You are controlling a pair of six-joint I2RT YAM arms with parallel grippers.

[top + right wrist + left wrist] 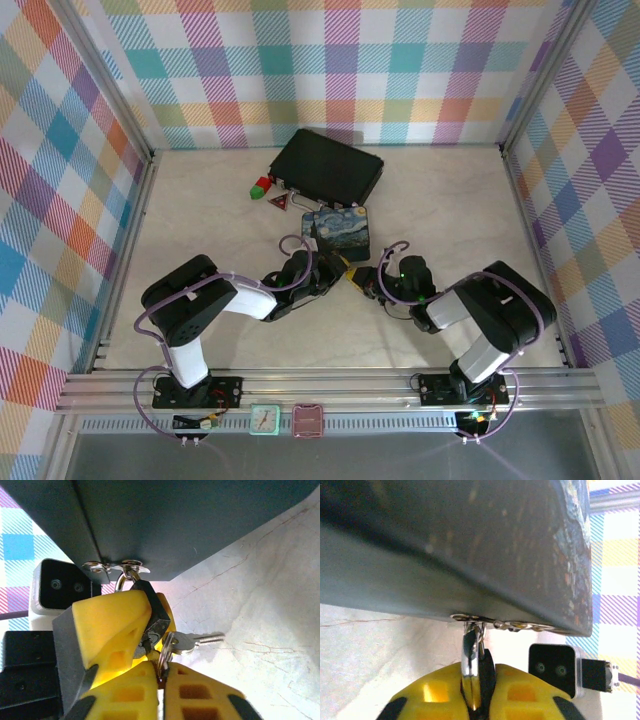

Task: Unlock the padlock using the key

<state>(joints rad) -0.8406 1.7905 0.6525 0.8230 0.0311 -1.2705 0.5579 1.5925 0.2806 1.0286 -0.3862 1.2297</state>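
Two sets of yellow-fingered jaws met at the near side of the blue starry-painting tin (pixel 338 232). The tin sat on the pale tabletop (pixel 470 210), just in front of a black case (pixel 328 167).

The padlock (pixel 152 616) hung by its shackle from a small silver hasp (pixel 116 567) on the tin's near side. The left jaws were pressed together on the padlock's body, with one broad yellow finger (pixel 107 630) flat against its side. In the left wrist view the lock (pixel 470 662) showed edge-on and silvery, squeezed in the slit between the fingers.

The right jaws rose from the bottom of their own wrist view. They stood almost together and pinched the key ring (pixel 164 655) between their tips. The key (pixel 197 640) hung from that ring, its head just beside the padlock's lower end. Its blade pointed sideways, away from the lock, over the cracked-looking tabletop, and sat outside the lock.

A red block (pixel 263 182) and a green block (pixel 257 191) lay by the case's left corner, well apart from both arms.
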